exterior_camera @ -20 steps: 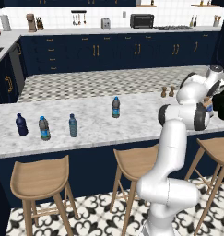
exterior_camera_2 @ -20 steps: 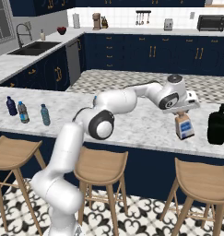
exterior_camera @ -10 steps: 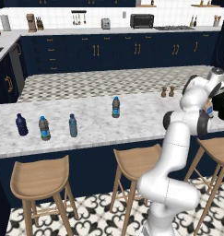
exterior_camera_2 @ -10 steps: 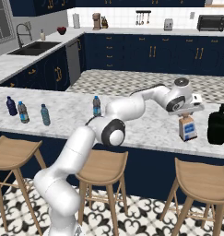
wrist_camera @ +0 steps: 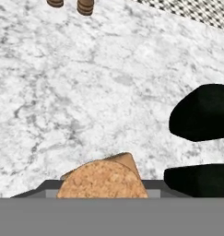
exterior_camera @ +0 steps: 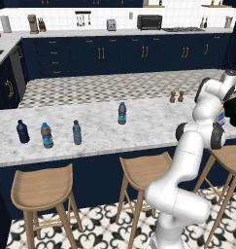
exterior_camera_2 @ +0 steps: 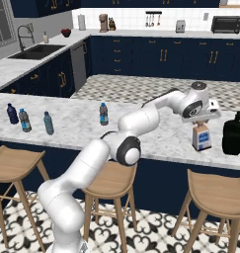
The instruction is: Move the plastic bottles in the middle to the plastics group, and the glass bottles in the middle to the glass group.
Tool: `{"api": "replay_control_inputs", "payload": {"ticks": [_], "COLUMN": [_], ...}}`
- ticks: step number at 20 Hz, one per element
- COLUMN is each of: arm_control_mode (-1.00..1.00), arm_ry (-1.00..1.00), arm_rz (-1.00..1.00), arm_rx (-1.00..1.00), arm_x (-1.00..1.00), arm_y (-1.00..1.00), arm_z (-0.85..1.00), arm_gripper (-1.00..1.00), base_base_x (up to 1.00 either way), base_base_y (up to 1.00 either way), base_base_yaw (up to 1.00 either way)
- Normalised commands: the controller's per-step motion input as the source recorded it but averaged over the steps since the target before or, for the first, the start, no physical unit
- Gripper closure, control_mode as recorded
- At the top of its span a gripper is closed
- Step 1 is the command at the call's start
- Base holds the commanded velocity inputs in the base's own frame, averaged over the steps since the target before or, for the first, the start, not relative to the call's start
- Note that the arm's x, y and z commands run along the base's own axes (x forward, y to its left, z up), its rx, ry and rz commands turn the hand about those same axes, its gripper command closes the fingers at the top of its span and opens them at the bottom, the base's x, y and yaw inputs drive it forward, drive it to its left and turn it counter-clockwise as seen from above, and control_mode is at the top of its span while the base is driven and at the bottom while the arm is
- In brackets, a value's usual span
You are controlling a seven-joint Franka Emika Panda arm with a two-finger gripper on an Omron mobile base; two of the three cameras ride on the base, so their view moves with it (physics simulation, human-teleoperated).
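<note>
My gripper [exterior_camera_2: 201,122] is shut on the brown stopper [wrist_camera: 102,179] of the squarish pale glass bottle [exterior_camera_2: 202,138]. The bottle hangs upright at the counter's right end, close to the left of the big squat black bottle [exterior_camera_2: 234,134], and I cannot tell whether its base touches the counter. In the hand view the black bottle [wrist_camera: 203,113] lies just right of the stopper. One blue-capped water bottle [exterior_camera: 122,113] stands alone mid-counter. At the left end another water bottle [exterior_camera: 46,135] stands between the navy bottle [exterior_camera: 23,131] and the teal bottle [exterior_camera: 77,132].
Two small brown shakers [exterior_camera: 176,97] stand on the marble counter [exterior_camera: 148,121] behind the held bottle. Three wooden stools [exterior_camera_2: 111,180] line the counter's front edge. A patterned tile floor lies behind the counter.
The hand has carried the glass bottle a little to the right, closer to the black bottle, and the arm's elbow has swung. The other bottles have not moved.
</note>
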Motion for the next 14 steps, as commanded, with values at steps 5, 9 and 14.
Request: {"api": "replay_control_inputs", "payload": {"ticks": [5, 9, 14], "arm_control_mode": [-1.00, -1.00, -1.00], "arm_ry": [0.00, -0.04, -0.04], "arm_rz": [0.00, 0.00, -0.07], "arm_rx": [-0.04, -0.08, -0.15], "arm_x": [-0.20, -0.04, -0.17], "arm_y": [0.02, 0.25, 0.34], "arm_z": [-0.19, 0.09, 0.07], "arm_gripper": [-1.00, -1.00, -1.00], "base_base_x": [0.00, 0.00, 0.00], "base_base_y": [0.00, 0.00, 0.00], "base_base_yaw": [0.00, 0.00, 0.00]}}
